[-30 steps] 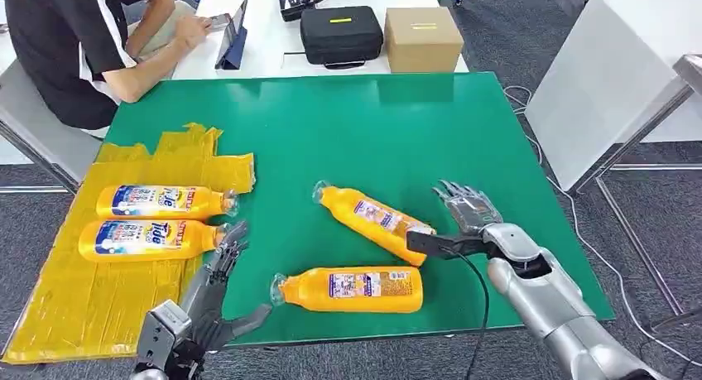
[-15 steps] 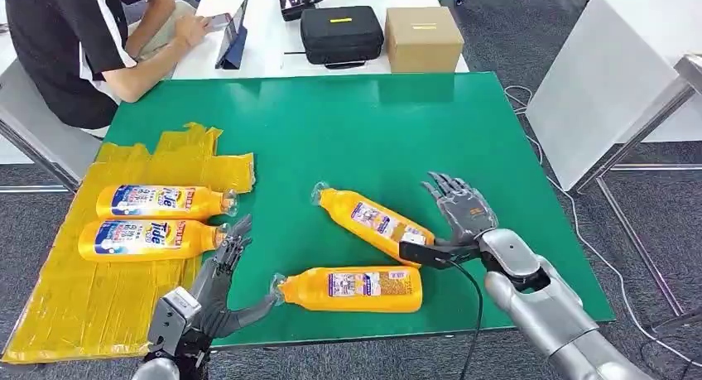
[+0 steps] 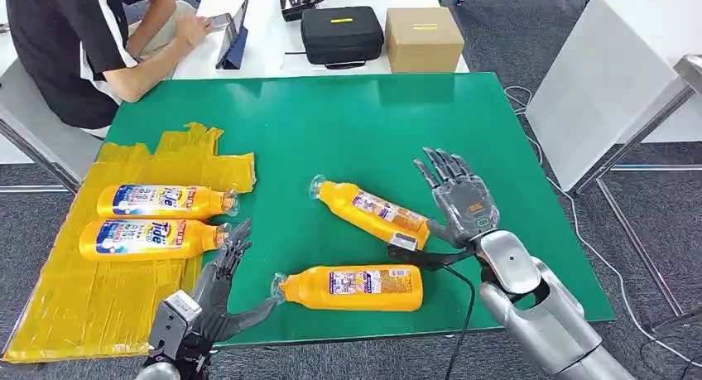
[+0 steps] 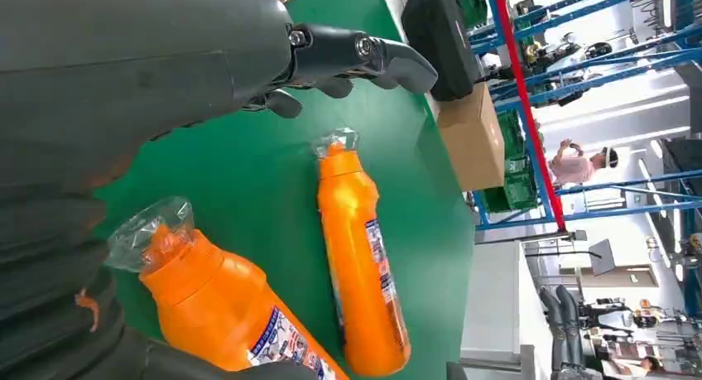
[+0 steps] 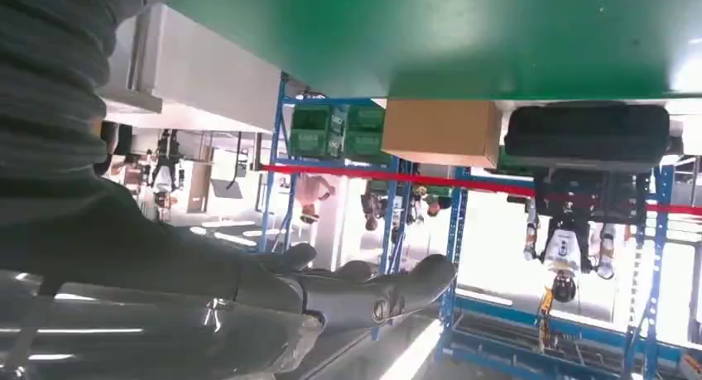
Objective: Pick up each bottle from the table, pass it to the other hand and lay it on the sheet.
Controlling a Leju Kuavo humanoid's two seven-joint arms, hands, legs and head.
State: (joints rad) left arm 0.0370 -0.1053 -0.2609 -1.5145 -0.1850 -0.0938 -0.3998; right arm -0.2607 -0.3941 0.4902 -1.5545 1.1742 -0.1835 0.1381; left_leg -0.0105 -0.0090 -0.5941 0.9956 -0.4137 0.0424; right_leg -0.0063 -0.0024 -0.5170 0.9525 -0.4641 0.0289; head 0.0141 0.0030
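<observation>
Right hand (image 3: 458, 202), fingers spread and empty, just right of the far orange detergent bottle (image 3: 370, 214), whose long axis runs far-left to near-right.

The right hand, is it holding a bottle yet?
No. The right hand is open, fingers spread, beside the slanted bottle lying on the green table.

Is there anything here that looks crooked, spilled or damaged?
Nothing is spilled or broken. The yellow sheet is wrinkled and hangs crooked over the green table edge. One orange bottle lies diagonally beside the open right robot hand, unlike the two bottles laid straight on the sheet.
</observation>
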